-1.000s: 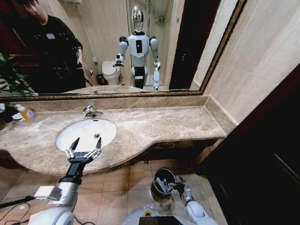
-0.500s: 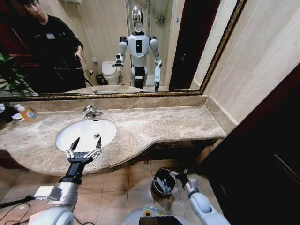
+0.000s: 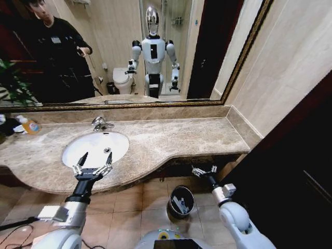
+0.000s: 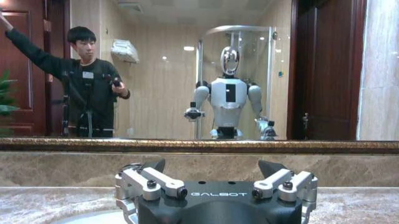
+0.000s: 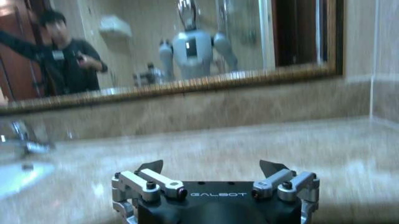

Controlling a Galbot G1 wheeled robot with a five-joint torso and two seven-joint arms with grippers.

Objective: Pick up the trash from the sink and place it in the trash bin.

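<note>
White oval porcelain sink (image 3: 83, 155) looks bare. Light, stiff toiletry bits (image 3: 180, 204), probably the trash, lie inside the small round black trash bin (image 3: 174, 194) on the floor below; pinch them mid-length. Left gripper (image 3: 92, 168) hovers at the sink's front rim, fingers spread; right gripper (image 3: 204, 170) beside the counter edge, spread, empty.

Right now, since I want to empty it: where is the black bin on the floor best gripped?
Pinch the trash bin by its rim, from straight above, on the robot's side. It stands upright, mouth open, and the thin wall likely fits a gripper where the round body would not. The open right gripper is nearest.
</note>
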